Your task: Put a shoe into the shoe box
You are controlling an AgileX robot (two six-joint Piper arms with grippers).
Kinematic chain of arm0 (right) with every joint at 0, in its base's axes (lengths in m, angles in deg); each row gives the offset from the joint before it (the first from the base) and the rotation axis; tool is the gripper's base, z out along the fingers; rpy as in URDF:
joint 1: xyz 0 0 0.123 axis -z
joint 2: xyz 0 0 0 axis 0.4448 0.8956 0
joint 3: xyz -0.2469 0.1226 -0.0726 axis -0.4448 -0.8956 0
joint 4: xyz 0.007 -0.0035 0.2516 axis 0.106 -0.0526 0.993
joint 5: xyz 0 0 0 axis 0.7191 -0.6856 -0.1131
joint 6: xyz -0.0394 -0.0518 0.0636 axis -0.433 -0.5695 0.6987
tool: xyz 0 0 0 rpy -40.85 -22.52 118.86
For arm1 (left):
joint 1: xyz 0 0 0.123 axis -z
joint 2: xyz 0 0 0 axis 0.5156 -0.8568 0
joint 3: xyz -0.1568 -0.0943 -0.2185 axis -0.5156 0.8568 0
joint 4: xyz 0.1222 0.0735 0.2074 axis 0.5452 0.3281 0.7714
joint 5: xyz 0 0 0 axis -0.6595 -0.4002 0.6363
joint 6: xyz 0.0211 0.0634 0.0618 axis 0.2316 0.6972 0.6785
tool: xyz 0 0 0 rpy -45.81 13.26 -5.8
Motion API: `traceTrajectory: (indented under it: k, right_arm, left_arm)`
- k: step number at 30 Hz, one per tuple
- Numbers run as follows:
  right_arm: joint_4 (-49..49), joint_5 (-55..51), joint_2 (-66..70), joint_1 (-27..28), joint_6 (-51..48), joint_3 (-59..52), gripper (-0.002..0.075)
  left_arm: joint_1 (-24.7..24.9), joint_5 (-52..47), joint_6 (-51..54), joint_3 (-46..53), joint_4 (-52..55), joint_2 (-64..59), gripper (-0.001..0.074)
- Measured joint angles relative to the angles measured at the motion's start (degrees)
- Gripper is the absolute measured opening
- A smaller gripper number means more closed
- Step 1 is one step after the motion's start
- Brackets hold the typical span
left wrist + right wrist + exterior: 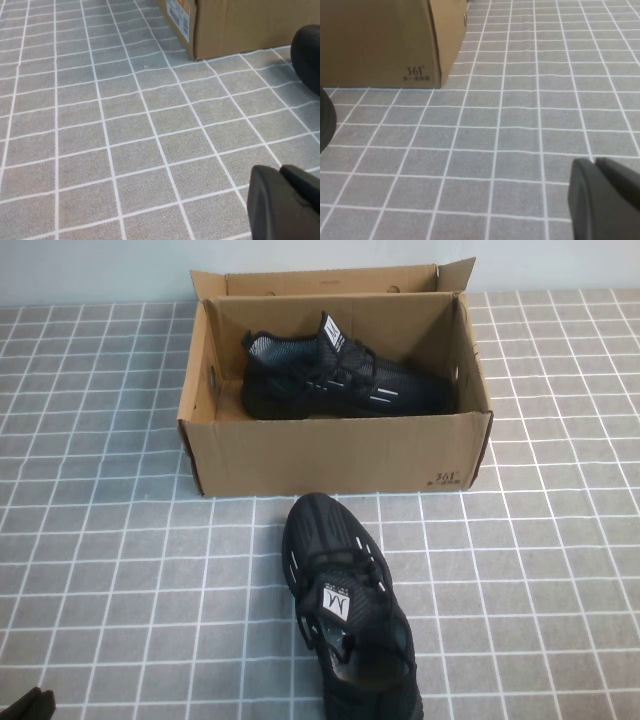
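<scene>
An open cardboard shoe box [330, 455] stands at the back middle of the table, with one black shoe [345, 380] lying inside it. A second black shoe [345, 615] lies on the table in front of the box, toe toward it. My left gripper [25, 706] sits at the near left corner, far from both; in the left wrist view the left gripper [281, 171] is shut and empty above the tiles. My right gripper [594, 163] is shut and empty too, and is out of the high view. The shoe on the table shows at the edge of each wrist view [307, 55] [324, 120].
The table is covered by a grey cloth with a white grid [520, 570]. The box's lid flap [330, 280] stands up at the back. A box corner shows in the left wrist view [240, 25] and the right wrist view [380, 40].
</scene>
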Motion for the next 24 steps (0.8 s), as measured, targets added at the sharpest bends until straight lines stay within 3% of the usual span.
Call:
traceTrajectory:
  k: [7,15,24]
  right_arm:
    - [9.6,1.2,0.0,0.0,0.0,0.0,-0.0016]
    - [37.7,12.3,0.0,0.0,0.0,0.0,-0.0016]
    - [45.0,12.4,0.0,0.0,0.0,0.0,-0.0016]
  left_arm:
    - [0.0,0.0,0.0,0.0,0.0,0.0,-0.0001]
    - [0.0,0.0,0.0,0.0,0.0,0.0,-0.0001]
    - [0.0,0.0,0.0,0.0,0.0,0.0,-0.0001]
